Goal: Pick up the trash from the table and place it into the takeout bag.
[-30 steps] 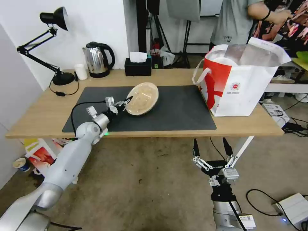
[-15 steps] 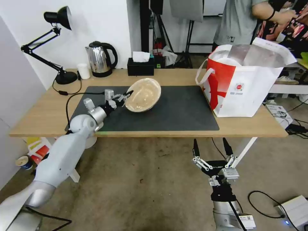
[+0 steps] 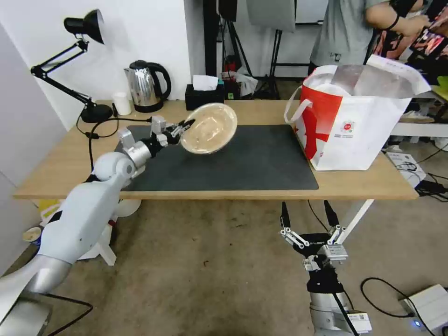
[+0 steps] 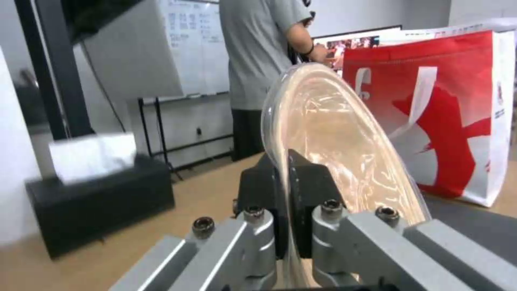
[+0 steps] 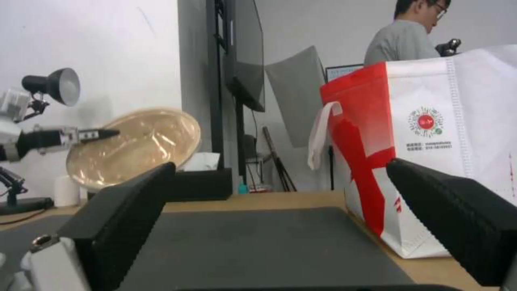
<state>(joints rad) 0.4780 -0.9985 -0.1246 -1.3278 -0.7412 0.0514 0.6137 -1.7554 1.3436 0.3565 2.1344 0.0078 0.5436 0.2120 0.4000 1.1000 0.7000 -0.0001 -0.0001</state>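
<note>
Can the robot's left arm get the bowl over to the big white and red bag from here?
Probably yes. The left gripper is shut on the bowl's rim, lifted above the mat. Nothing stands between it and the bag, whose top is open. The reach looks long, though.

Left tool clamped, raised; right tool spread

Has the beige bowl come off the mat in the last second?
Yes. The left tool has raised the beige bowl; its top rim now overlaps the mat's far edge, nearer the tissue box. The right tool is held open in front of the table.
</note>
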